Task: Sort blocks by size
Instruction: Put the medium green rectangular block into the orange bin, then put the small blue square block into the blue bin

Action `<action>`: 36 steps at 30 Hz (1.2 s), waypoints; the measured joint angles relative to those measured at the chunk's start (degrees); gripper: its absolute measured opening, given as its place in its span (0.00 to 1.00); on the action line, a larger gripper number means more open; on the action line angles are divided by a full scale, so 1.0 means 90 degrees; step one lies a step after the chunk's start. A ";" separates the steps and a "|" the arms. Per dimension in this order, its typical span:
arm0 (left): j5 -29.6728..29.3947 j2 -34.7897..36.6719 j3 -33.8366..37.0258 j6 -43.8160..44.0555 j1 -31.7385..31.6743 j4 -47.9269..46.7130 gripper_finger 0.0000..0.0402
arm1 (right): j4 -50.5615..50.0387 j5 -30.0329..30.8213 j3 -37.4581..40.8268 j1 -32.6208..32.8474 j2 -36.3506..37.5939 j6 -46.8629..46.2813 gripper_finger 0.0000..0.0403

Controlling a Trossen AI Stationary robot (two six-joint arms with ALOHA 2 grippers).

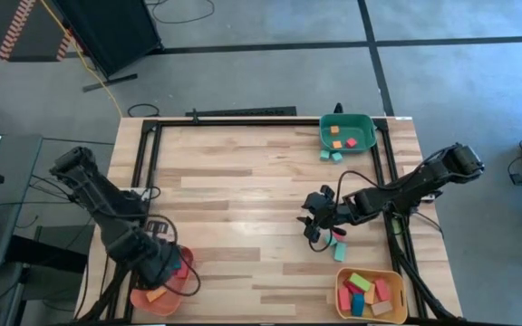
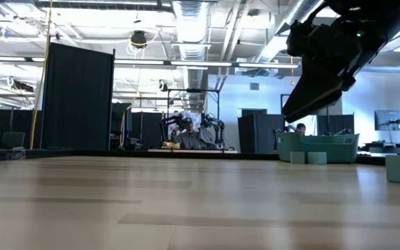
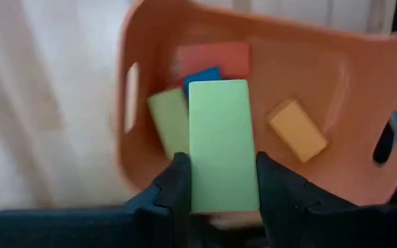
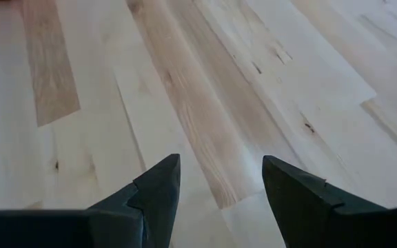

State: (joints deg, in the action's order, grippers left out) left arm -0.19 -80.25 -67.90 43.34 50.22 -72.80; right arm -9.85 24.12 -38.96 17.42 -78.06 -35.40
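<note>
My left gripper hangs over the salmon tray at the table's near left corner, shut on a light green bar block. In the tray lie a red block, a blue one, a second light green one and an orange one. My right gripper stands open above bare wood right of the middle, nothing between its fingers. A pink block and a teal block lie on the table just beside it. My left gripper pinches the green bar's two long sides between its two fingers, near one end of the bar. The fingers come from above, pointing down, and lie across the bar. The bar is lifted clear, above the tray's inside.
A green tray with orange and red blocks stands at the far right, with teal blocks on the table beside it. A yellow tray holding several blocks is at the near right. The table's middle is bare wood.
</note>
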 joint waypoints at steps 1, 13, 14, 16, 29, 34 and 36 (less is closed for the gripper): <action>-0.0004 -0.0003 0.0112 0.0082 0.0057 0.0183 0.30 | 0.0000 0.0000 0.0000 -0.0001 0.0000 0.0011 0.58; 0.0708 -0.0002 0.1540 0.0649 0.0300 0.2000 0.30 | -0.0005 -0.0002 0.0000 -0.0006 0.0000 0.0141 0.58; 0.0819 -0.0002 0.1616 0.0688 0.0300 0.2122 0.30 | -0.0007 -0.0002 0.0000 -0.0006 0.0000 0.0155 0.58; 0.0983 -0.0002 0.1729 0.0821 0.0300 0.2323 0.30 | -0.0017 -0.0002 0.0000 -0.0006 0.0000 0.0156 0.58; 0.1033 0.0133 0.1793 0.1058 0.0242 0.2461 0.74 | -0.0067 -0.0004 0.0000 -0.0007 0.0000 0.0232 0.58; 0.0886 0.0473 0.1793 0.0817 -0.0030 0.2224 0.74 | -0.0068 -0.0003 0.0000 -0.0085 0.0000 0.0277 0.58; 0.0661 0.0670 0.1793 0.0619 -0.0166 0.2095 0.73 | -0.0068 -0.0002 0.0000 -0.0152 0.0001 0.0278 0.58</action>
State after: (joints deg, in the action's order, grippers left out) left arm 5.76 -74.22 -51.77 48.91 48.73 -53.94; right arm -10.46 24.10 -38.96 16.05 -78.05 -32.90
